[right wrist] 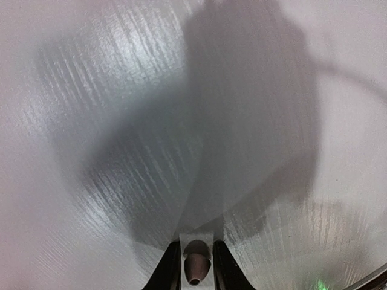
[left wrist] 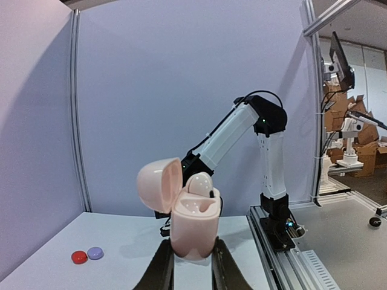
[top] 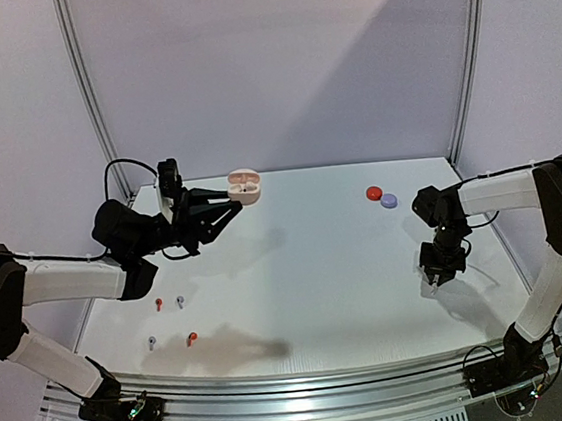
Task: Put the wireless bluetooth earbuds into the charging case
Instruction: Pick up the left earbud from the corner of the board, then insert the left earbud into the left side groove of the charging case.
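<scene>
left gripper point(left wrist: 191, 246) clamped the open pink case point(left wrist: 193, 220), raised off the table point(top: 317, 267) with a pale bud point(left wrist: 199, 184) seated inside, right gripper point(top: 437, 280) pinched a second bud point(right wrist: 195, 264) low over the table, and two red buds point(top: 191, 338) and two lavender buds point(top: 180, 301) lay near left.

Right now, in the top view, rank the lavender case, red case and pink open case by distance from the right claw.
1. lavender case, far right.
2. red case, just left of it.
3. pink open case, far left, in the left claw.
</scene>
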`<state>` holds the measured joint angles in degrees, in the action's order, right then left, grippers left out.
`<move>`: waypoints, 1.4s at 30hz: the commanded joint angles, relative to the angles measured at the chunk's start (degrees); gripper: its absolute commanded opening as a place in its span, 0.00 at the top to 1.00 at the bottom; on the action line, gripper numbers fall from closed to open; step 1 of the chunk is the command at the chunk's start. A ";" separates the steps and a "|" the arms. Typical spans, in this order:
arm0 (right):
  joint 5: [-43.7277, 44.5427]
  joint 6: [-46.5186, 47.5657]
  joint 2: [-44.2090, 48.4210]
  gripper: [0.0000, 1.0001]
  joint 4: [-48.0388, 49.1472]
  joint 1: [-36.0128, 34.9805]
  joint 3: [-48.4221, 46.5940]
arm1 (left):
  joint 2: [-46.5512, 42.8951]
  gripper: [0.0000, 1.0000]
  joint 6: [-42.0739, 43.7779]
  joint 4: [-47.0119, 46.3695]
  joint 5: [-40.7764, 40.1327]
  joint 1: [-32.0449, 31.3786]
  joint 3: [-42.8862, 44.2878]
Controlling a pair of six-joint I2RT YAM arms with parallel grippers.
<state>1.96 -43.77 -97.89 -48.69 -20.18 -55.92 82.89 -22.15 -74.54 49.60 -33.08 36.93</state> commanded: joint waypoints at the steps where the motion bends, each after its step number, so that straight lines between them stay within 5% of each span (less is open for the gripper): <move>1: -0.46 0.26 -0.91 0.82 -1.79 0.30 -0.24 | -0.28 1.00 1.04 0.80 -0.63 0.74 0.52; 16: -0.89 1.18 -0.58 1.00 -3.34 0.28 -3.10 | -0.35 1.00 2.36 1.13 -1.87 0.82 0.18; 22: 2.39 3.40 0.31 1.00 -6.97 -1.86 -9.57 | -0.36 1.00 7.39 3.59 -10.05 0.76 -0.34; 34: 17.53 12.91 -1.05 1.00 -13.49 -20.62 -51.13 | 1.28 1.00 15.54 4.72 -26.68 -0.53 0.48; 42: 20.57 25.31 -3.31 1.00 6.71 -33.90 -63.52 | 2.65 1.00 18.11 2.56 -32.56 -2.58 2.23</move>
<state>19.00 -27.64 -98.76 -53.25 -49.04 -117.34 84.42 -7.20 -70.74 21.45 -34.11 37.23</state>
